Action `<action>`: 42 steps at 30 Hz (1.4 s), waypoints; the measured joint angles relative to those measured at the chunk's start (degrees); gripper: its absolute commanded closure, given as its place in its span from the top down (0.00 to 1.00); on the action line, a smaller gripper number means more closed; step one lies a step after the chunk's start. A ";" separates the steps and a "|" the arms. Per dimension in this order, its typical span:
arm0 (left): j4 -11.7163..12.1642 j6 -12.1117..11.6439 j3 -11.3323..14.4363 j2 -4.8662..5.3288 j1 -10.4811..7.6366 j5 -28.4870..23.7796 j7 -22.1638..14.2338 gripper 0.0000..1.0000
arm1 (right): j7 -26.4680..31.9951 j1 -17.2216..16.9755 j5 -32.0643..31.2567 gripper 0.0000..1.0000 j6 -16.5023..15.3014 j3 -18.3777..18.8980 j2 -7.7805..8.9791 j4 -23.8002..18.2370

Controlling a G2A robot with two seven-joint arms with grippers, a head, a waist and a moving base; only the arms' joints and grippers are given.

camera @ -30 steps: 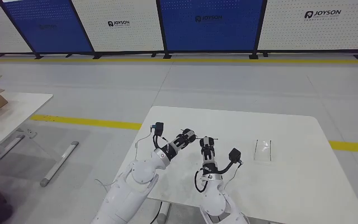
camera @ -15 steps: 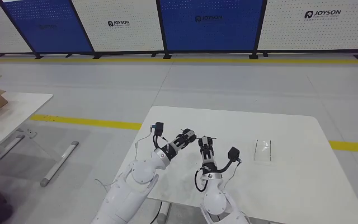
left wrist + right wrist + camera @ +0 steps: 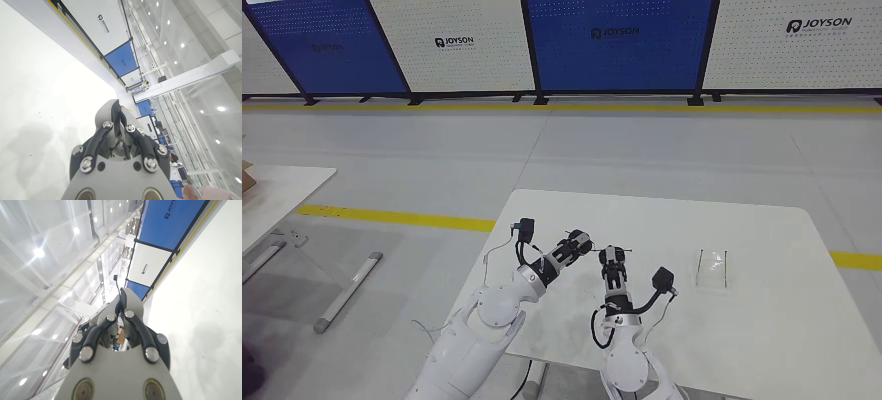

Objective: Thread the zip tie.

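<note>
The grey floor (image 3: 442,160) is crossed by a yellow line (image 3: 392,216). Blue panels (image 3: 620,45) and white panels (image 3: 452,45) line the upper edge. A white bench (image 3: 762,300) sits lower centre, with a second table (image 3: 282,190) at the left. Ceiling lights (image 3: 38,253) glow overhead.

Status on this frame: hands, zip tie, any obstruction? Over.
Left hand shut. Right hand shut on zip tie, head end sticking out. Clear holder sits apart, not blocking.

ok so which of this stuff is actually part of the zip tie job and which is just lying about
Part of the job:
- zip tie, a black one pinched in the right tool
- left tool, shut, a thin black zip tie in it

Lying about:
- clear holder, untouched on the white table, off to one side of both arms
</note>
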 measured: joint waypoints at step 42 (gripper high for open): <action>0.00 0.00 0.00 0.00 0.00 0.00 0.00 0.00 | -5.51 -2.22 -6.00 0.00 -0.27 0.47 0.77 -1.68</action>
